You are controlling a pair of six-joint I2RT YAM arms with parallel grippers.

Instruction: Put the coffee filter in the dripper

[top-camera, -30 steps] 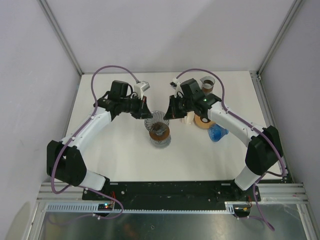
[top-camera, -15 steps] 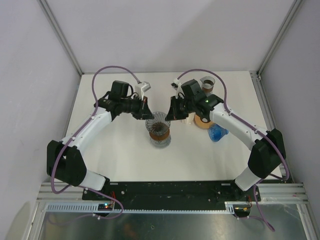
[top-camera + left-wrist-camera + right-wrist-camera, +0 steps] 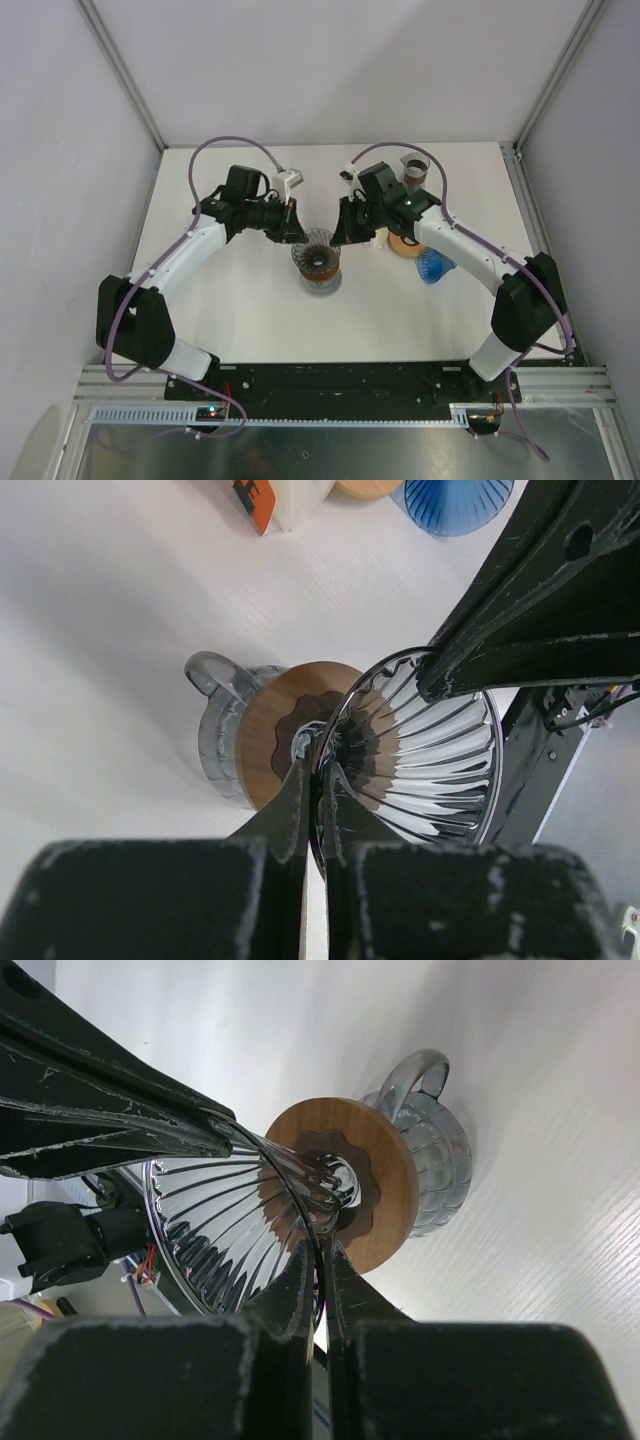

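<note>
filter: the clear glass cone held just over the dripper | dripper: mid-desk, the glass pot [image 3: 322, 280] with the wooden collar | left tool [image 3: 318, 780], right tool [image 3: 318, 1265]: each pinched shut on opposite sides of the filter's rim, lowering it into the dripper

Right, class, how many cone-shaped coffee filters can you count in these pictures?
2. A clear glass filter mid-view, its rim pinched by the left fingers and right fingers; a blue one to its right. More may hide behind the arms.
</note>
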